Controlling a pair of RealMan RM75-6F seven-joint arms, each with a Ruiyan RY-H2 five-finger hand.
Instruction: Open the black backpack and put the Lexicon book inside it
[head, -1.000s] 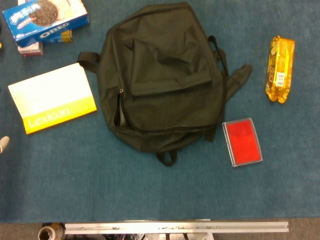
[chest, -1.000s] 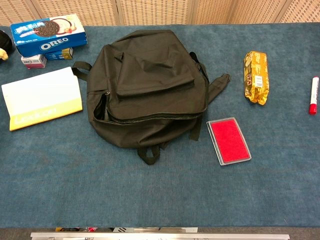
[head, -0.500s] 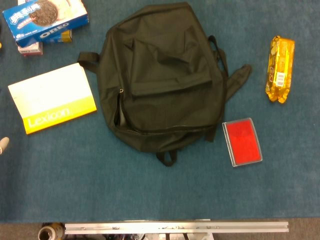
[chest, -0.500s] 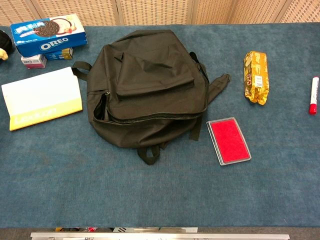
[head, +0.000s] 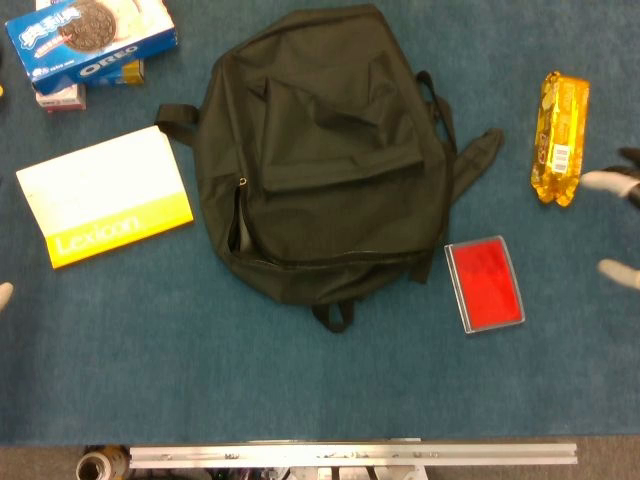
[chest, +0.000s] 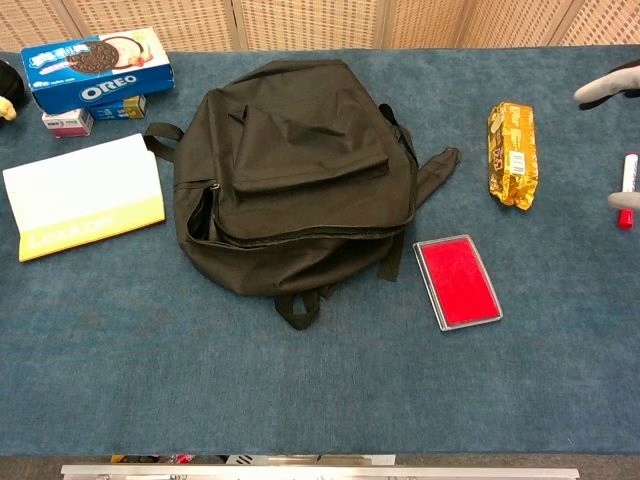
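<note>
Blue-carpeted table (chest: 330, 390) with a slatted screen behind it in the chest view. Far left, the left robot hand (head: 4, 294) shows only as a pale tip at the frame edge of the head view; whether it is spread or closed cannot be told. Behind it an Oreo box (chest: 96, 68) lies on a smaller carton. The Lexicon book (head: 105, 210), white with a yellow title band, lies flat just beside the black backpack (head: 320, 150), near one loose strap. The backpack lies flat at centre; its main zipper appears partly parted at the left side, the pull (head: 243, 182) near that gap. A red-lidded case (head: 485, 283) sits at its right corner, then a gold snack packet (head: 560, 137) and a red marker (chest: 627, 190). The right robot hand (head: 618, 225) enters at far right, fingertips apart, holding nothing. Risks, as judged: the limp fabric may bunch or drag when the zipper is pulled, since nothing pins it; an opening too narrow could snag the book's corners.
</note>
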